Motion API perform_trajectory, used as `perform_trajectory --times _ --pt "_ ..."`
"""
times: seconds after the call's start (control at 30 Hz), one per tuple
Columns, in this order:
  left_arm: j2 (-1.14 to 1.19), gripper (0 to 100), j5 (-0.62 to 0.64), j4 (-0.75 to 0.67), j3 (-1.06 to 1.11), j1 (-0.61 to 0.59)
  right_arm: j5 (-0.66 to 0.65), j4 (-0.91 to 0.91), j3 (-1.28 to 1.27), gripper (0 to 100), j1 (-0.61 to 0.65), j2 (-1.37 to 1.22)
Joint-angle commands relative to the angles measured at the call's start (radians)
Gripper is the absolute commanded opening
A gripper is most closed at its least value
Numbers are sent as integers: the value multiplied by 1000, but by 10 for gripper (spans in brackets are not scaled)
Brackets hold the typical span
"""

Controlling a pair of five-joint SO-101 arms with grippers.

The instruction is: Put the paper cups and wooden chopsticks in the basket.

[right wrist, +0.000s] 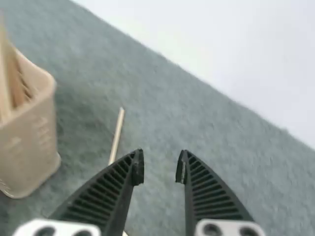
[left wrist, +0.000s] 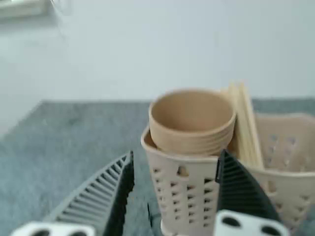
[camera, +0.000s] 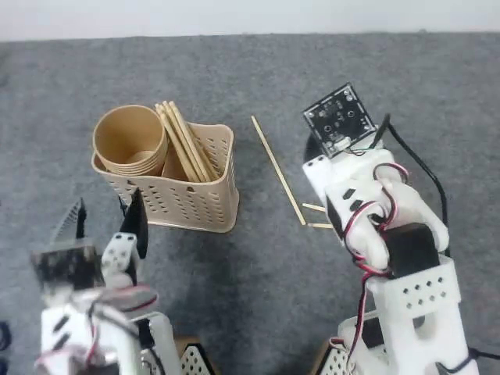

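Two claws sat over the grey bench (camera: 234, 297), neither grasping anything. The left claw (camera: 108, 201) was spread wide and empty. Directly ahead of it, close by, stood the beige perforated basket (camera: 195, 195), upright. A nested stack of paper cups (camera: 130, 141) stood inside the basket at the end facing that claw, its rims above the basket's wall. Just beside the stack, on the side toward the right claw, a bundle of wooden chopsticks (camera: 186, 141) stood slanted. The right claw (right wrist: 160, 157) was released, its fingers a little apart. One loose chopstick (camera: 277, 169) lay flat on the bench ahead of it, between it and the basket. Two more wooden ends (camera: 316, 208) poked out beside the right arm, the rest hidden beneath it.
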State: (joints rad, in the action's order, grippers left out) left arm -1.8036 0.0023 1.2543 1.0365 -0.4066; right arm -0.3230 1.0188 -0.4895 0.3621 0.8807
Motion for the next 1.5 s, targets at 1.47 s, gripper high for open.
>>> perform_trajectory --times 1.47 --pt "-20 254 -25 -120 426 -226 77 111 612 63 62 -1360"
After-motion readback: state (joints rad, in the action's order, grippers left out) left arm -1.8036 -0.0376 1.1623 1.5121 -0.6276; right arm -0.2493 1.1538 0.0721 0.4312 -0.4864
